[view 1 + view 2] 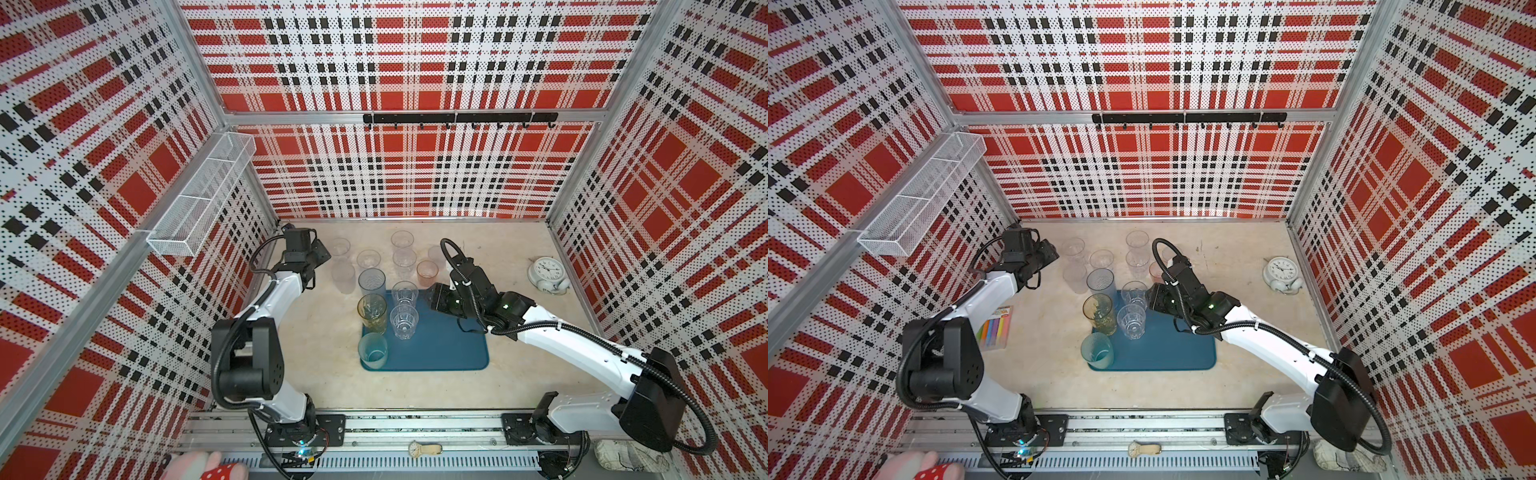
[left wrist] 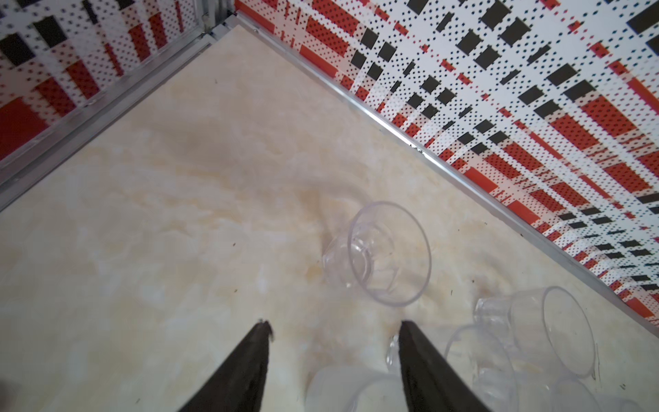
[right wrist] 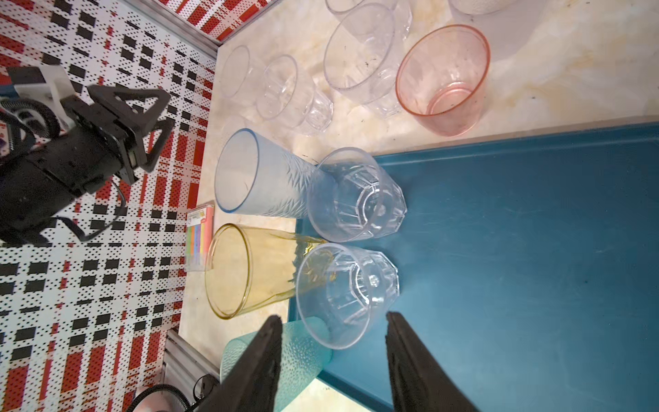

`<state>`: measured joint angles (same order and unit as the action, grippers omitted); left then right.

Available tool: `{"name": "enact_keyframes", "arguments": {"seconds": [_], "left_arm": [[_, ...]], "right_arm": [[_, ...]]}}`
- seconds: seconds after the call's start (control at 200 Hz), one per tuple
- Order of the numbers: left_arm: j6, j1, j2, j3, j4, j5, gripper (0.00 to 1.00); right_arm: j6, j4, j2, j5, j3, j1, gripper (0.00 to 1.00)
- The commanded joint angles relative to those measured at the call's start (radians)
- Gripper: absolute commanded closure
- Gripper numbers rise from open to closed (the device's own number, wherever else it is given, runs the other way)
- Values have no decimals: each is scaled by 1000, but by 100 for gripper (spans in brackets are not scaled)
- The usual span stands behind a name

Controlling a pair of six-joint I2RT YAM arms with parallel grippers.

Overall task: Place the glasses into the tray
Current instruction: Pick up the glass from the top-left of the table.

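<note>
Closest to the lens, right fingers [image 3: 256,367]: spread wide, pinching nothing, hanging over the tray [image 3: 535,249], with a clear faceted tumbler [image 3: 349,296] just ahead of the tips, untouched. Left fingers [image 2: 242,371] likewise parted, with bare surface [image 2: 178,214] visible through the gap. Low between them, a frosted tumbler [image 2: 342,388]; impossible to tell whether touching.

Inside the tray, in both top views: teal-green tumbler [image 1: 372,351] and amber tumbler [image 1: 372,313] along the left rim, plus two clear faceted ones beside them. Grey-blue tumbler [image 1: 372,282] at the far rim, seemingly just outside. Out on the surface beyond: pink tumbler [image 1: 427,272] and several clear tumblers [image 1: 402,239], bunched close together.

Probably light, stiff and thin-walled, plastic or glass, impossible to say which. Smooth and slippery, easy to tip or knock into a neighbour. Best taken across the wall a little below the rim, one finger on either side. In crowded spots, one finger inside the mouth and one outside. Gentle squeeze only. Flats on the faceted walls for a surer seat; a lower hold for the tall ones, against toppling.
</note>
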<state>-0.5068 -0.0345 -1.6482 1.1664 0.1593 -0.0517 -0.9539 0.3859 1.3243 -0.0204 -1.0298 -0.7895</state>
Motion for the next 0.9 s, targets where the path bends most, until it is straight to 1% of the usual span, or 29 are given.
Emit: {"name": "enact_keyframes", "arguments": {"seconds": [0.0, 0.055, 0.145, 0.326, 0.586, 0.676, 0.892], "left_arm": [[33, -10, -107, 129, 50, 38, 43], [45, -8, -157, 176, 79, 49, 45], [48, -7, -207, 205, 82, 51, 47], [48, -2, -287, 247, 98, 49, 51], [51, 5, -352, 272, 102, 64, 56], [51, 7, -377, 274, 107, 44, 58], [56, 15, -414, 298, 123, 11, 66]], "right_arm": [[10, 23, -3, -22, 15, 6, 49], [13, 24, -14, -37, 23, 8, 49], [16, 28, -25, -51, 28, 15, 49], [14, 16, -2, -27, 27, 18, 49], [10, -2, 21, -6, 30, 16, 50], [10, -7, 29, 0, 28, 16, 50], [-4, -39, 41, 24, 52, 17, 50]]}}
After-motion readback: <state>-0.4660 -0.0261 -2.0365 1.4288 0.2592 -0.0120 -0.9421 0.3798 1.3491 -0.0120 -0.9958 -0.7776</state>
